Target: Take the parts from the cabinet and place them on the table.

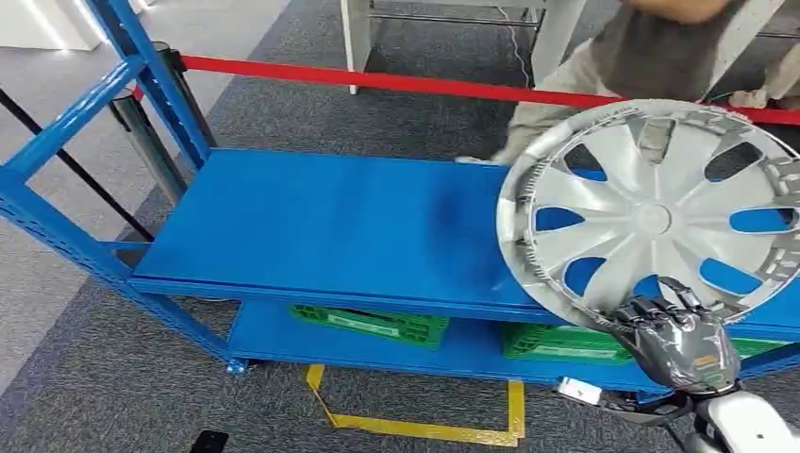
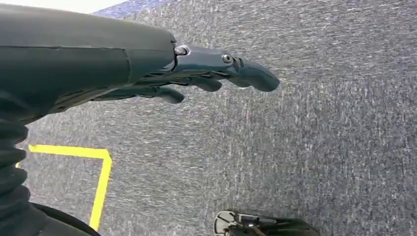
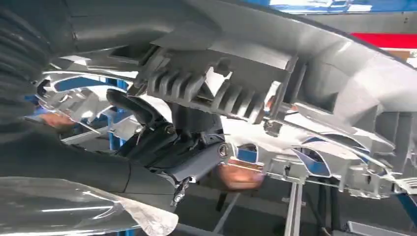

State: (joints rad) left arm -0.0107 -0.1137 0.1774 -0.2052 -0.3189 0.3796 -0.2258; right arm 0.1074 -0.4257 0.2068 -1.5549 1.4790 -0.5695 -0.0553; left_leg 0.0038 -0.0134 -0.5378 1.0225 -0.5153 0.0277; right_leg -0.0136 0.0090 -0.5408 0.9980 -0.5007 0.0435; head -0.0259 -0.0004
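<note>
A silver spoked wheel cover (image 1: pixel 651 217) stands tilted over the right end of the blue shelf (image 1: pixel 330 226). My right hand (image 1: pixel 681 338) grips its lower rim from below, fingers hooked over the edge. In the right wrist view the cover's ribbed back (image 3: pixel 275 73) lies close against my right hand (image 3: pixel 172 147), whose dark fingers wrap its rim. My left hand (image 2: pixel 206 78) hangs over grey carpet with its fingers stretched out and nothing in it.
Green crates (image 1: pixel 377 324) sit on the lower shelf. A person (image 1: pixel 660 57) stands behind the rack beyond a red barrier tape (image 1: pixel 377 80). Blue uprights (image 1: pixel 85 123) frame the rack's left side. Yellow floor tape (image 1: pixel 425 429) marks the carpet in front.
</note>
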